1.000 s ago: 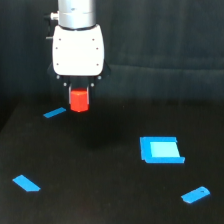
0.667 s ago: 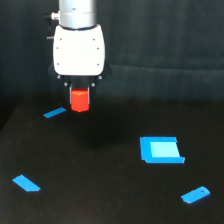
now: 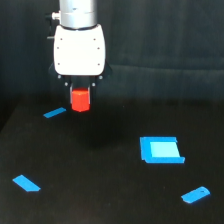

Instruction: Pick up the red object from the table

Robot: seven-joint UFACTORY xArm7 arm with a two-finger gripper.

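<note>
Since the earlier frames, arm and load have stayed at about the same height in the frame: the red object (image 3: 80,99) sits about as high as before relative to the thin blue strip (image 3: 54,113) at its left, and the flat pieces have kept their places. Position of the white arm body: upper left of the frame, hanging vertically from the top edge. Its tool (image 3: 80,91) is clenched on the red object, whose upper part is tucked between the short dark fingers; the lower part protrudes below them, faceted sides visible. A soft dark shadow lies on the counter (image 3: 100,190) below and slightly right of the object, and the object appears clear of the surface. Remaining items on the counter: a larger blue square piece (image 3: 161,150) at centre right, a blue strip (image 3: 26,183) at lower left, and a rounded blue piece (image 3: 195,194) at lower right, near the right edge. All are well apart from one another. Open counter extends across the middle and bottom centre of the frame. Behind the counter's far edge hangs a dark backdrop (image 3: 165,45).
</note>
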